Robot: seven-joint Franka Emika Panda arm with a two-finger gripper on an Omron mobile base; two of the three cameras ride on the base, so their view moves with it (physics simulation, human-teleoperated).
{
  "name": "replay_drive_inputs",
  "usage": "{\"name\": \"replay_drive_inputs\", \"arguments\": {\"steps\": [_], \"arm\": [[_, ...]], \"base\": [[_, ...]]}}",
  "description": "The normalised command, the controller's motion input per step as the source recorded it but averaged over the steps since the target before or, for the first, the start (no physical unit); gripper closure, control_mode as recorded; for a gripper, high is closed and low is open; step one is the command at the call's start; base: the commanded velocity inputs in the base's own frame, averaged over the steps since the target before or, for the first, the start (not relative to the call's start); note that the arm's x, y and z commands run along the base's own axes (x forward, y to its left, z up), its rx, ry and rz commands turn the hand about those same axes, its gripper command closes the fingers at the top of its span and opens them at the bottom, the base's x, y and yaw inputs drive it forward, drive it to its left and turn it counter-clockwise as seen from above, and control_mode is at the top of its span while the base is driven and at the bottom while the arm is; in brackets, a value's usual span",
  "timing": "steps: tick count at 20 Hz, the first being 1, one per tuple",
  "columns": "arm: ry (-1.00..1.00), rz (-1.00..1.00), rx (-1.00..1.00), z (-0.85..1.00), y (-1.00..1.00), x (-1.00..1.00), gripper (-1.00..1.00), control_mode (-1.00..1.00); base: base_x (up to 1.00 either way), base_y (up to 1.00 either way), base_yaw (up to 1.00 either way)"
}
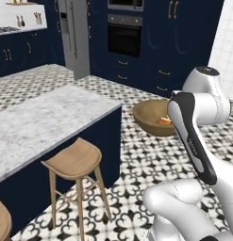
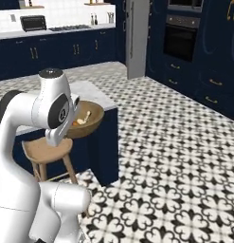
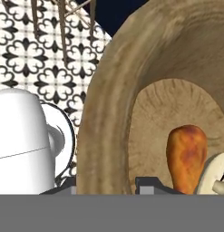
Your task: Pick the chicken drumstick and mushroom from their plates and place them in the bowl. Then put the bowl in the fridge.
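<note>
The wooden bowl (image 3: 104, 113) hangs in the air above the patterned floor, beside the island's corner. My gripper (image 3: 110, 185) is shut on its thick rim, one fingertip on the outside and one on the inside. The golden-brown chicken drumstick (image 3: 187, 156) lies on the bowl's bottom, with the pale mushroom (image 3: 215, 172) right beside it. From the base, the bowl (image 1: 153, 115) shows next to my forearm, and again (image 2: 85, 122) by my wrist with the food pale inside it. The grey fridge (image 1: 73, 35) (image 2: 136, 40) stands far ahead across the floor. The plates are out of view.
A marble-topped navy island (image 1: 42, 117) lies to my left with a wooden stool (image 1: 73, 160) at its side. Navy cabinets and a black wall oven (image 1: 124, 33) line the far wall right of the fridge. Patterned floor (image 2: 175, 156) stretches between me and them.
</note>
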Motion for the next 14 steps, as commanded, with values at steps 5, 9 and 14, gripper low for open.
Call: {"name": "replay_drive_inputs", "arguments": {"steps": [5,9,14], "arm": [[0.00,0.00,0.00,0.00,0.00,0.00,1.00,1.00],[0.00,0.00,0.00,0.00,0.00,0.00,1.00,1.00],[0.00,0.00,0.00,0.00,0.00,0.00,1.00,1.00]], "base": [[1.00,-1.00,0.00],[1.00,-1.00,0.05],[1.00,-1.00,0.19]]}}
